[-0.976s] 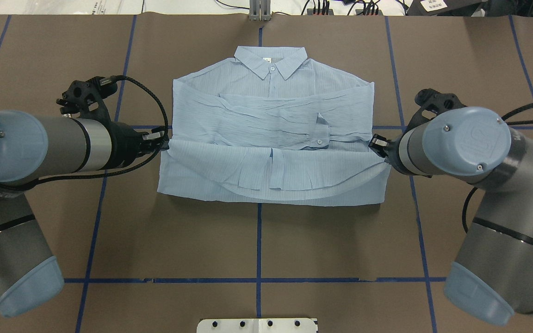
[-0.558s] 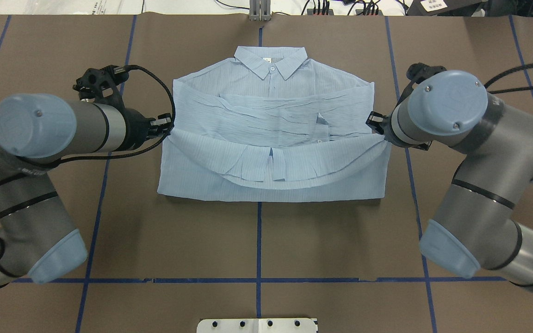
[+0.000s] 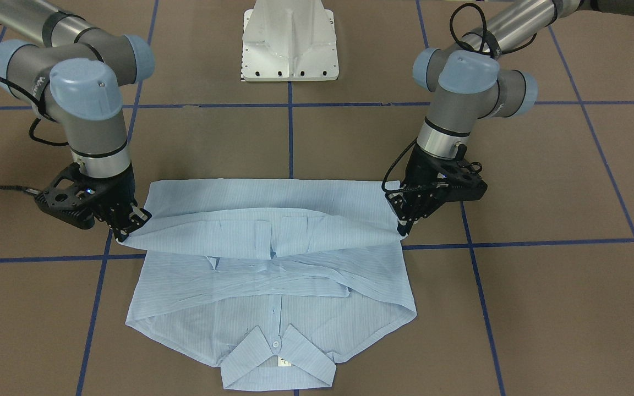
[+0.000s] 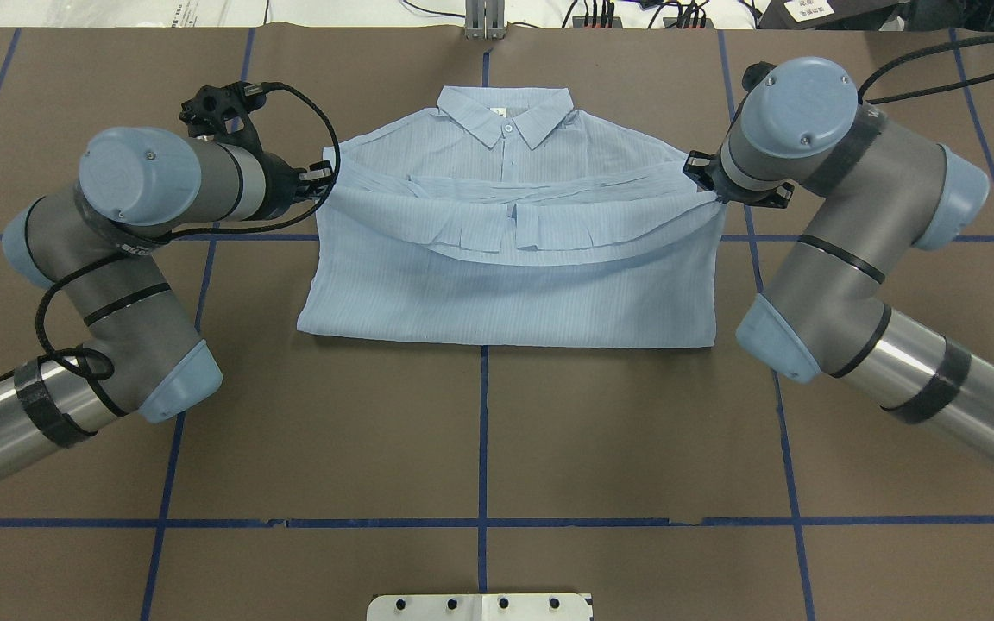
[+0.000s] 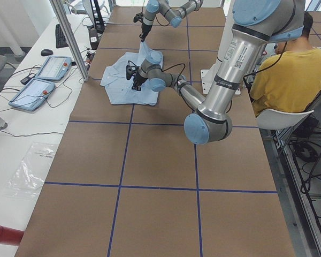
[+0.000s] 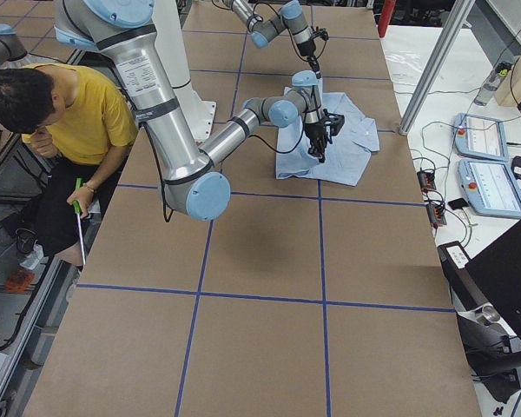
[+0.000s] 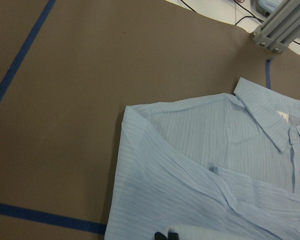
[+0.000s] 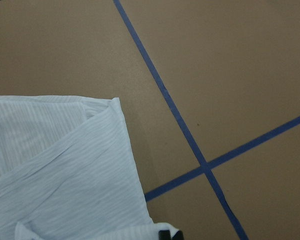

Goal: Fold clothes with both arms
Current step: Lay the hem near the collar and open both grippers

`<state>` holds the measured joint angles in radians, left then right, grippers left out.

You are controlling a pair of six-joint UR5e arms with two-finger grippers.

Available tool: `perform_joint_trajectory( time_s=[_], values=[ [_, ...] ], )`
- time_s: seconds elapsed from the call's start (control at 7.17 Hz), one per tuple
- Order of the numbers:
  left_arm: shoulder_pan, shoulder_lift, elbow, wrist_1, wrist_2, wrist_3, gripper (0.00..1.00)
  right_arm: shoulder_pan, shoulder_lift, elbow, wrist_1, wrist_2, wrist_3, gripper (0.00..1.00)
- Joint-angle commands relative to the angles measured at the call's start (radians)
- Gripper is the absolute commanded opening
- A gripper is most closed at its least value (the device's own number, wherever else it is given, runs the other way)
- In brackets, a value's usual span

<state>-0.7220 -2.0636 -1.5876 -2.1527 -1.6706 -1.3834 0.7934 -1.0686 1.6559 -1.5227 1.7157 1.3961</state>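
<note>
Surface: brown table [image 4: 618, 431], blue tape grid, extending well past the shirt [image 4: 506, 293] on every side but the collar's.
Shirt: lying with its collar near the table's edge, hem fold hanging lifted across its chest.
Left gripper [image 4: 317, 179]: pinching that fold's left end.
Right gripper [image 4: 698, 172]: pinching its right end.

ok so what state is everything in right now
shirt: front up on the table, sleeves folded across the chest, lower part doubled back toward the collar
hem: held up at both corners, sagging in the middle
collar: flat, buttoned
left claw: shut on hem
right claw: shut on hem
</note>
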Motion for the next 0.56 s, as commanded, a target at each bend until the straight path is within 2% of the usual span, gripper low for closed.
perform_joint_trajectory(
  time_s=[0.0, 0.28, 0.42],
  values=[
    [-0.02, -0.036, 0.111, -0.077, 0.002, 0.03, 0.0, 0.01, 0.059, -0.157, 0.103, 0.005, -0.009, 0.0],
    [-0.03, -0.09, 0.285, -0.229, 0.044, 0.049, 0.0, 0.013, 0.116, -0.269, 0.153, 0.005, -0.016, 0.0],
    [-0.03, -0.13, 0.354, -0.254, 0.051, 0.069, 0.0, 0.015, 0.119, -0.303, 0.177, 0.005, -0.019, 0.0]
  ],
)
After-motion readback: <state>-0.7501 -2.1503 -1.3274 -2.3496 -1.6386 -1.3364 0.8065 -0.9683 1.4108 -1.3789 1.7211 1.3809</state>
